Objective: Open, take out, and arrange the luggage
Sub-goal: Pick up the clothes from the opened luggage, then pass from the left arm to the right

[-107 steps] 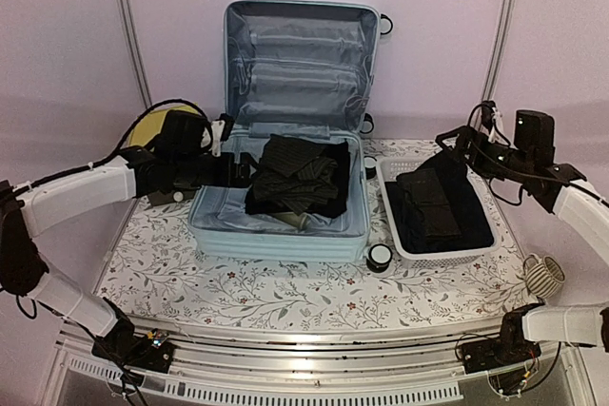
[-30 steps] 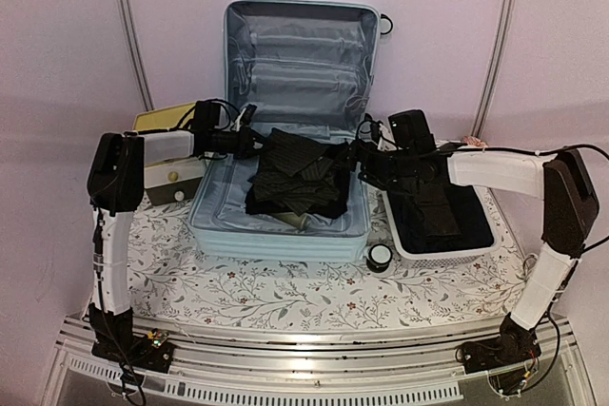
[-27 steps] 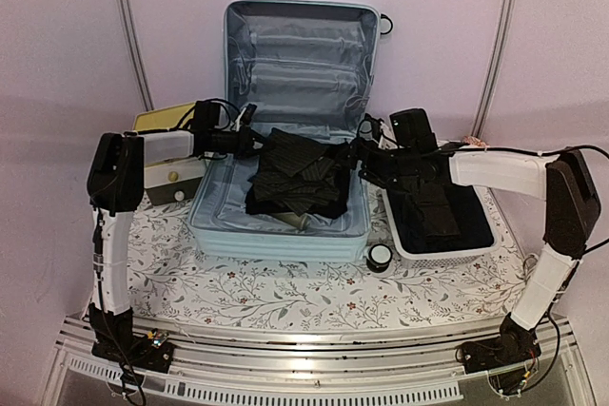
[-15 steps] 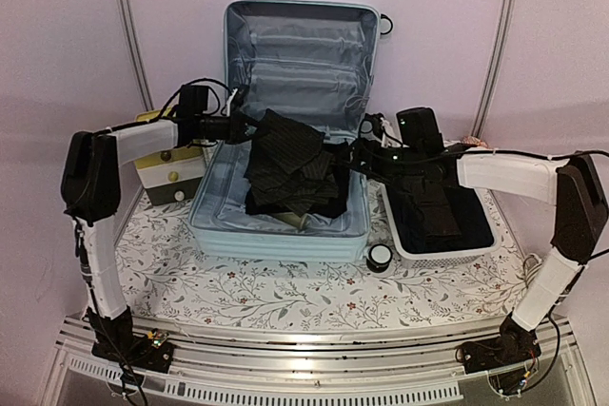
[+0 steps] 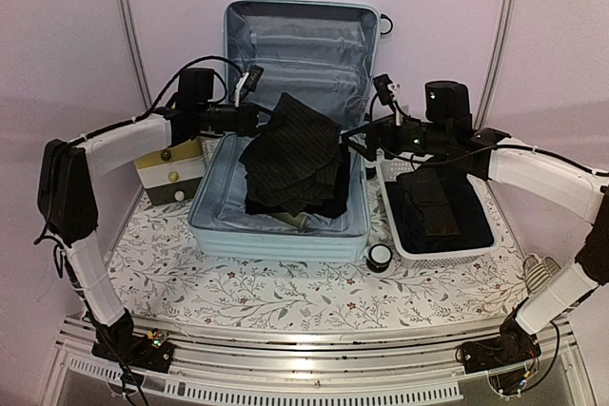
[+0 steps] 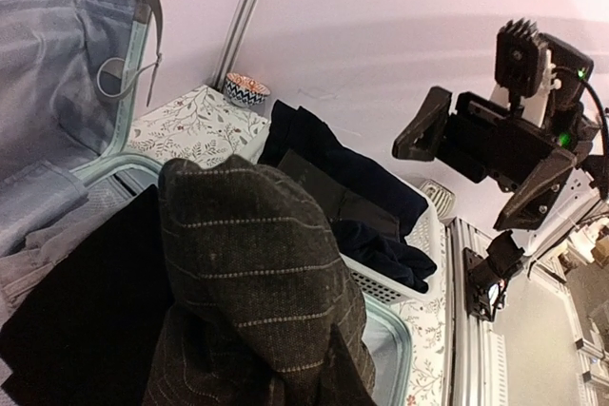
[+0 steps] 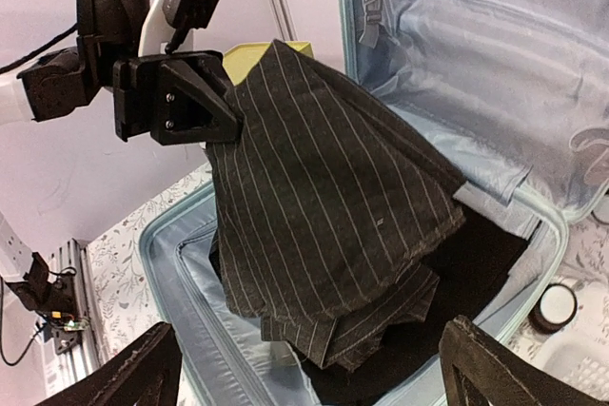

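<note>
The luggage (image 5: 276,240), a pale mint-blue hard-shell suitcase, lies open with its lid upright against the back wall. My left gripper (image 5: 255,119) is shut on a dark pinstriped garment (image 5: 297,145) and holds it up above the suitcase base, where more dark clothes (image 5: 324,199) lie. In the left wrist view the striped cloth (image 6: 247,273) hides my own fingers. My right gripper (image 5: 369,119) hovers open at the suitcase's right edge, a short way from the garment (image 7: 324,197), with nothing between its fingers. The right wrist view also shows the left gripper (image 7: 176,97) pinching the cloth's top corner.
A white lattice basket (image 5: 447,256) with folded dark clothes stands right of the suitcase. A yellow-topped drawer box (image 5: 176,170) sits at the left. A black-and-white caster wheel (image 5: 380,256) is at the suitcase's front right corner. A coiled object (image 5: 542,278) lies far right.
My left gripper has risen and pulled the pinstriped garment up out of the suitcase. My right gripper has drawn back to the right, risen, and spread its fingers wider.
</note>
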### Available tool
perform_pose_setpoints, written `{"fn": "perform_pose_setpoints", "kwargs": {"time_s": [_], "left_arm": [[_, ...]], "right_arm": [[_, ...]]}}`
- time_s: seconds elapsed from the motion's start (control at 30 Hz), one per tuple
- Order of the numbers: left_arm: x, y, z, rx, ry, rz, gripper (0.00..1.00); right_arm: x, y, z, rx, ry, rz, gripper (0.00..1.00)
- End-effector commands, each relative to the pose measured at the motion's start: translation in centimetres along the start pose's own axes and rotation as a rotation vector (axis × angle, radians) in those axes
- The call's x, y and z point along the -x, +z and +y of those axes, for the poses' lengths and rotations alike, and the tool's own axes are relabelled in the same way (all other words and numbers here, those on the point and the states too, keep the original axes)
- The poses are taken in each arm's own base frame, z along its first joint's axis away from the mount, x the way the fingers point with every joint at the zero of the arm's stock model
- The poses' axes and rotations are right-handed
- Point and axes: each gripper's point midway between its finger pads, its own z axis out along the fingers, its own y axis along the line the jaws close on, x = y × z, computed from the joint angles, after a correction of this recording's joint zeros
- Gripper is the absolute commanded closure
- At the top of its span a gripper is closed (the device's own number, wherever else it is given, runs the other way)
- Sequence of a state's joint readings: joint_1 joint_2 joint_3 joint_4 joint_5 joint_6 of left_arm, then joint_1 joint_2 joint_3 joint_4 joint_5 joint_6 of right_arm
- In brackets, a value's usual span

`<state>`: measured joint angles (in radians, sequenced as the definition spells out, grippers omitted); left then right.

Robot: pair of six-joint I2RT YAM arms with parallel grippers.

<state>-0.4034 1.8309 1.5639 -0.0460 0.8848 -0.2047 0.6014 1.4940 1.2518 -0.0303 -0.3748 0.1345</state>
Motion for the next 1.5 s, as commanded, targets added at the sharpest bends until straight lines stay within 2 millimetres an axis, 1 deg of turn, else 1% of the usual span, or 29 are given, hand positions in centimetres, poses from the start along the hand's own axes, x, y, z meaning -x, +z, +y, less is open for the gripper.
{"fn": "perform_pose_setpoints", "kwargs": {"time_s": [0.0,0.03,0.13,0.23,0.3,0.37,0.43,0.53,0.67,0.8,0.97,1.1,1.13,1.17,1.27,1.3,1.37,1.4,1.43,1.47], "left_arm": [[0.2,0.3,-2.4,-0.018,0.08,0.013,1.0],[0.2,0.5,-3.2,-0.026,0.102,0.023,1.0],[0.1,1.6,-5.9,-0.023,0.194,0.066,1.0],[-0.2,2.3,-7.3,0.001,0.249,0.102,1.0],[-0.6,2.6,-7.8,0.006,0.261,0.117,1.0],[-1.0,2.8,-8.4,0.002,0.279,0.127,1.0],[-1.5,2.9,-9.0,-0.003,0.304,0.135,1.0],[-2.0,3.1,-9.6,-0.012,0.338,0.15,1.0],[-2.6,3.3,-10.0,-0.018,0.358,0.171,1.0],[-3.4,3.6,-11.0,-0.047,0.385,0.194,1.0],[-4.3,3.6,-12.2,-0.074,0.422,0.222,1.0],[-4.4,3.5,-12.8,-0.083,0.439,0.222,1.0],[-4.4,3.4,-12.8,-0.08,0.441,0.22,1.0],[-4.4,3.3,-12.8,-0.078,0.439,0.222,1.0],[-4.5,3.0,-13.2,-0.078,0.444,0.221,1.0],[-4.8,2.8,-13.4,-0.08,0.443,0.222,1.0],[-5.1,2.6,-13.6,-0.078,0.448,0.223,1.0],[-5.2,2.5,-13.8,-0.078,0.452,0.222,1.0],[-5.3,2.4,-13.9,-0.075,0.454,0.222,1.0],[-5.4,2.3,-14.1,-0.071,0.458,0.223,1.0]], "right_arm": [[1.0,1.2,0.3,0.027,-0.192,0.059,0.03],[1.6,1.2,0.6,0.041,-0.219,0.059,0.01],[2.0,1.0,1.5,0.089,-0.301,0.062,0.01],[2.0,0.8,2.2,0.126,-0.377,0.081,0.01],[2.0,1.0,2.4,0.152,-0.417,0.11,0.01],[1.4,1.6,2.6,0.19,-0.441,0.151,0.01],[0.5,2.5,2.5,0.227,-0.461,0.199,0.01],[-0.6,3.4,2.9,0.287,-0.477,0.247,0.01],[-2.4,4.2,4.0,0.36,-0.496,0.283,0.01],[-3.2,5.2,3.6,0.359,-0.495,0.294,0.01],[-3.7,5.6,3.9,0.369,-0.489,0.3,0.01],[-5.0,5.9,5.0,0.397,-0.501,0.324,0.01],[-5.4,5.9,5.5,0.407,-0.504,0.327,0.02],[-5.8,5.8,5.8,0.416,-0.504,0.327,0.07],[-6.7,5.3,6.7,0.433,-0.477,0.307,0.25],[-7.5,5.3,6.9,0.428,-0.474,0.303,0.33],[-8.1,4.9,7.5,0.408,-0.467,0.29,0.49],[-8.2,4.8,7.8,0.398,-0.473,0.278,0.58],[-8.0,4.5,8.2,0.39,-0.467,0.262,0.7],[-7.8,4.3,8.4,0.386,-0.467,0.248,0.78]]}}
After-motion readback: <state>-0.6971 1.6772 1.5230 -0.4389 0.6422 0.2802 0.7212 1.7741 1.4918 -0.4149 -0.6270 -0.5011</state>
